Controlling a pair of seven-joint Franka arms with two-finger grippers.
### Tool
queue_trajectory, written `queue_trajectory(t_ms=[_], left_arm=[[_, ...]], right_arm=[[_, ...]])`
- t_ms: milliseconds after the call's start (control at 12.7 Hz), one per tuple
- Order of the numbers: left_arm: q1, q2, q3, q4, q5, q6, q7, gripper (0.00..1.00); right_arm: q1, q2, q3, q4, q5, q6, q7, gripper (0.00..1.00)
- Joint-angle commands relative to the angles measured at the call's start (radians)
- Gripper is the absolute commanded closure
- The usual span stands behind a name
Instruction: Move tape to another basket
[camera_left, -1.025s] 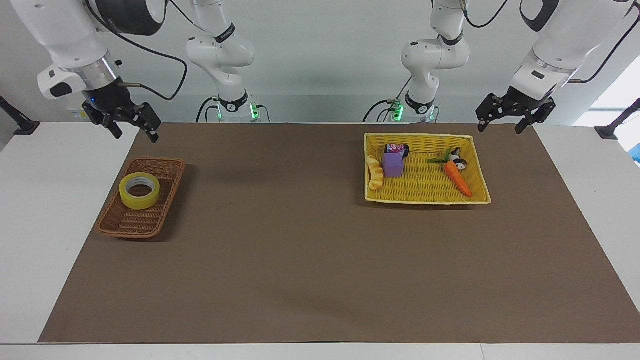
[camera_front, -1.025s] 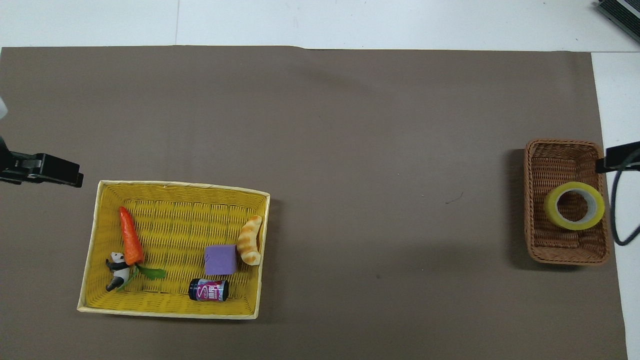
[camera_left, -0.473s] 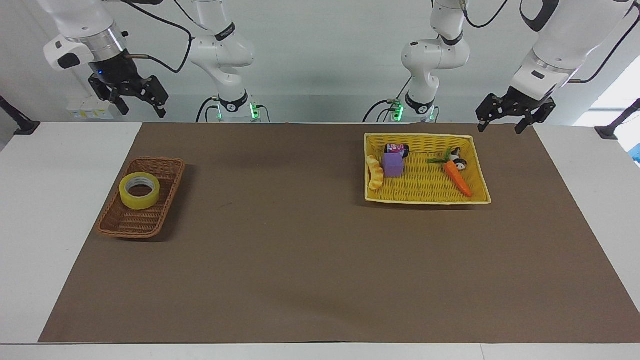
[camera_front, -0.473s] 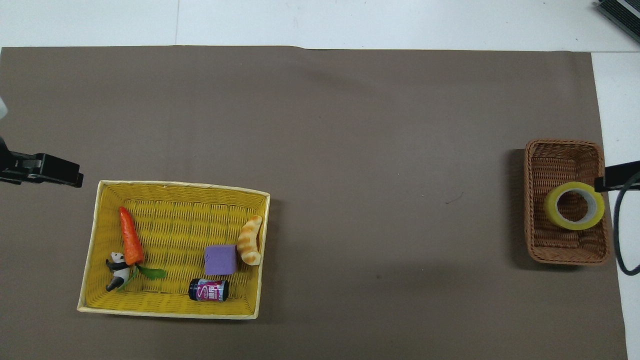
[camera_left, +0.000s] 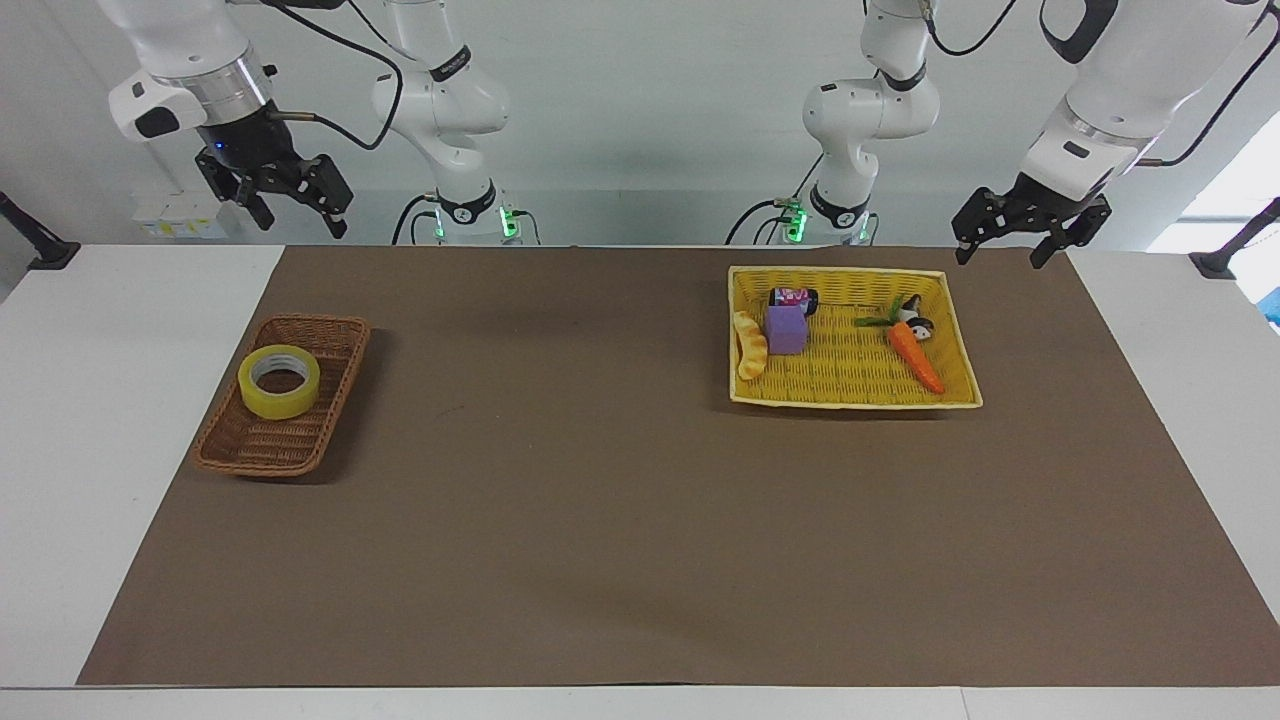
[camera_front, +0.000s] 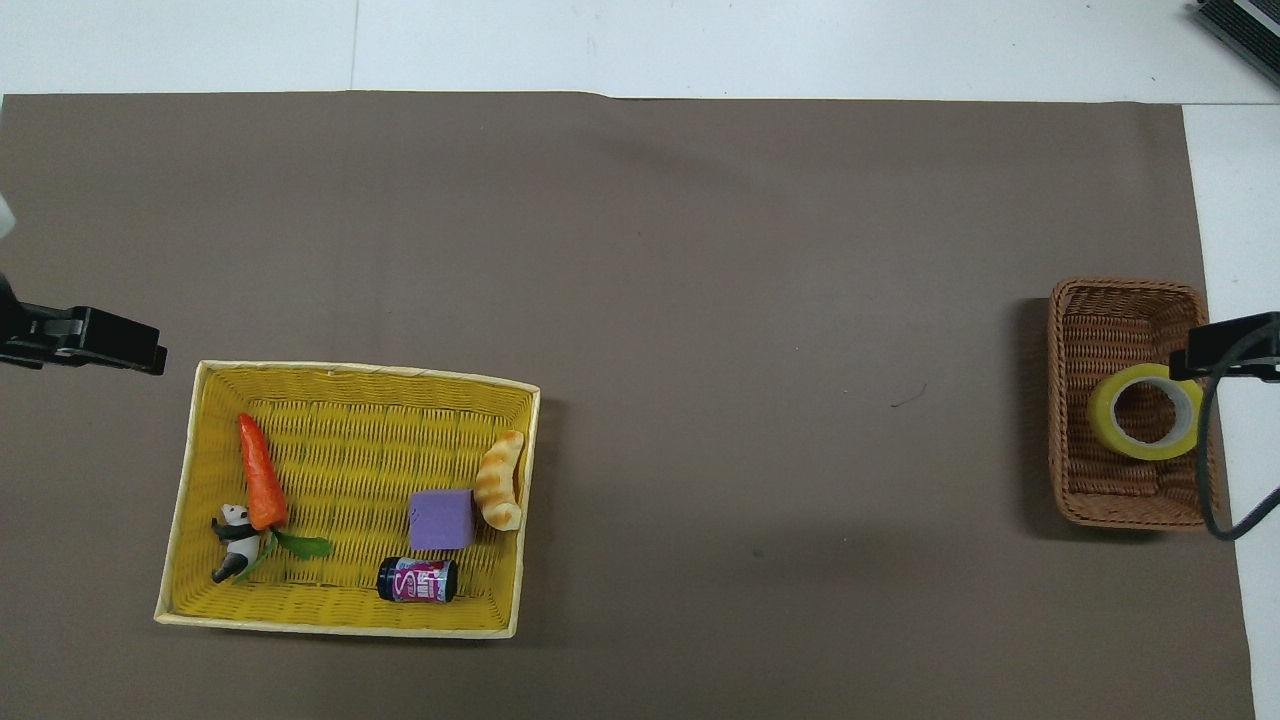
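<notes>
Toward the right arm's end of the tabletop, the tape lies flat in the basket. Our right tool and left tool hang spread and empty. To release cleanly, we judge a straight rise best.

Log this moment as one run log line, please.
tape: in brown basket | yellow basket: no tape | right end effector: open, raised near brown basket | left end effector: open, waiting by yellow basket
</notes>
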Motion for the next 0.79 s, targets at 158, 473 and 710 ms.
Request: queue_trajectory(t_ms=[158,473,710], left_arm=[[0.011,-0.001,-0.008,0.016,0.011,-0.024,0.011,0.0],[0.011,-0.001,-0.008,0.016,0.011,-0.024,0.011,0.0],[0.011,-0.001,-0.008,0.016,0.011,-0.024,0.011,0.0]], right_arm=[[-0.002,-0.015,0.008,-0.017,-0.01,0.024,0.01,0.0],[-0.001,-0.021,0.009,-0.043,-0.013,0.058,-0.024,0.0],[-0.001,-0.021,0.009,-0.044,-0.009,0.064,-0.021,0.0]])
